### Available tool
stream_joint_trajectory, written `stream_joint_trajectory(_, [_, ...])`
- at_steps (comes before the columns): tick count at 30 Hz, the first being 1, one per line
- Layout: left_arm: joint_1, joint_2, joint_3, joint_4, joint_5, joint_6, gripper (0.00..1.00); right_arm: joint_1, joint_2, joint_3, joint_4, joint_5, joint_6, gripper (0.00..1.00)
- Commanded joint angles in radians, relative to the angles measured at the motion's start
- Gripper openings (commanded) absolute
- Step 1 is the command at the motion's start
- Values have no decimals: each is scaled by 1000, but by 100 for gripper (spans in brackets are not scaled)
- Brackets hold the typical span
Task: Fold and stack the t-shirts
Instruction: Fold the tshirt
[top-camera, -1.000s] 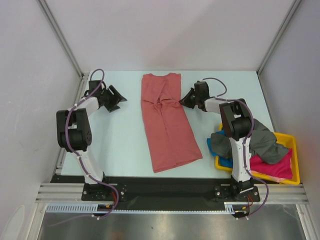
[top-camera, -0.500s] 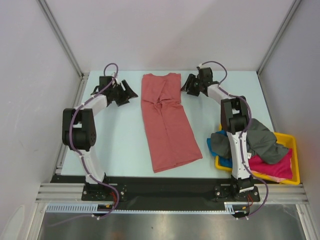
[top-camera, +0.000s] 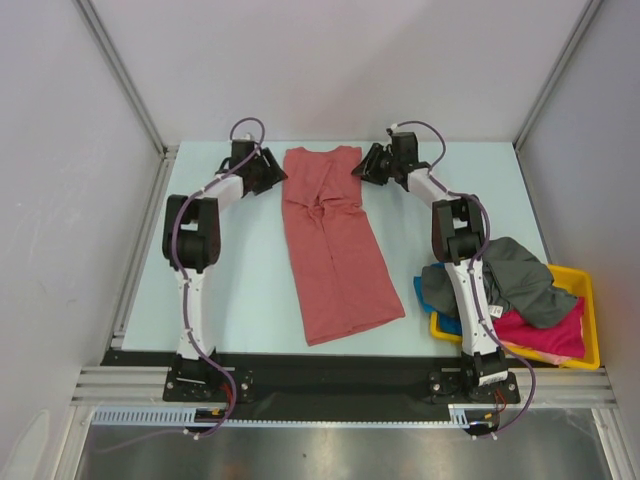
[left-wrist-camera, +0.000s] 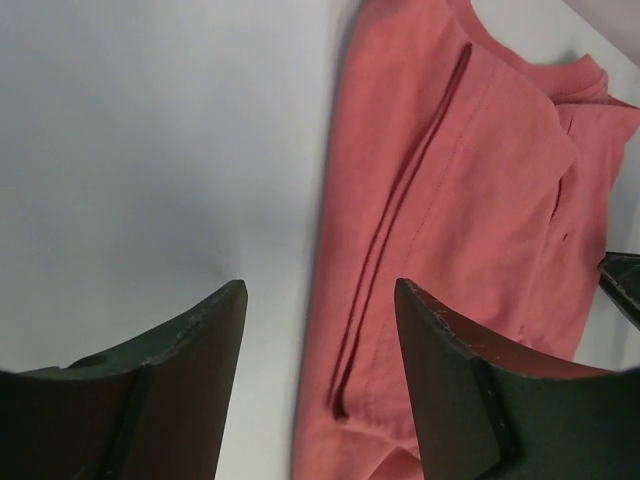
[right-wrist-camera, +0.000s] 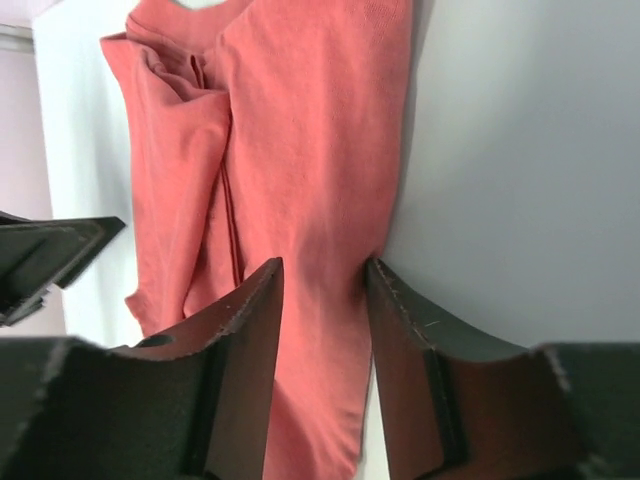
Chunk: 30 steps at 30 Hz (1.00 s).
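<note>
A: At the collar end of the salmon-red tee (top-camera: 335, 250), what's w/ the two arms?

B: One per corner. Left pincer (top-camera: 272, 172) sits just beside the tee's left collar corner, right pincer (top-camera: 364, 168) at the right one. Prob. so both corners can lift together and the fold stays square.

A: Holding cloth yet?

B: No. Left wrist view: fingers spread wide, released, and the tee's left edge lies flat beyond the gap. Right wrist view: fingers also apart, narrower gap, lined up over the tee's right edge, but not clamped on it. Nothing grasped on either side.

A: How's the tee lying?

B: Flat on the counter (top-camera: 230, 280), sides already turned in, so it's a long strip, collar far, hem near. A few creases down the middle. I'd guess the next step is collar end over toward the hem.

A: Rest of the pile?

B: Right of the tee's hem end, in the yellow tray (top-camera: 592, 320): dark grey tee (top-camera: 520, 285) heaped on top and spilling over the rim, magenta-pink tee (top-camera: 545, 335) under it, and a bit of bright blue tee (top-camera: 425, 292) poking out toward the salmon one. All unfolded, so early days imo.

A: Risk?

B: Pinching only the top layer, and then the strip opens up.
</note>
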<state>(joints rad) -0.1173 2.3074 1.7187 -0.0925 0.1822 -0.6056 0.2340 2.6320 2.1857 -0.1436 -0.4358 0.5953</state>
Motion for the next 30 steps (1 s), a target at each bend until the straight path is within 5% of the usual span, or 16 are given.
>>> stream_joint_trajectory(1, [-21,40,82,-91,-95,-22,65,10,66,26,-19,-17,47,44])
stream_joint_trajectory(8, [-21,148,199,-150,-27,-54,53,18,118,78,19,-1,90,38])
stream_joint_trajectory(13, [-18,207,261,-144,17,-88,33,14,135,105,42,20,121,31])
stream_joint_trajectory(17, [-4,259,321,-135,52,-140,13,13,155,124,84,34,155,13])
stream_joint_trajectory(18, [-1,268,335,-135,57,-146,1,13,166,128,91,37,175,7])
stream_joint_trajectory(21, [14,303,409,-156,59,-171,0,10,187,175,104,55,210,0])
stream_joint_trajectory(24, [27,316,476,-191,51,-160,2,-10,206,220,93,46,248,16])
stream_joint_trajectory(26, [33,305,513,-251,45,-117,24,-27,188,242,12,32,229,40])
stream_joint_trajectory(27, [36,275,513,-295,31,-97,47,-41,171,244,-28,31,212,47])
stream_joint_trajectory(28, [36,250,498,-318,22,-59,55,-48,120,238,-118,45,158,63])
stream_joint_trajectory(30, [36,155,454,-358,8,-20,65,-61,64,211,-198,54,95,73])
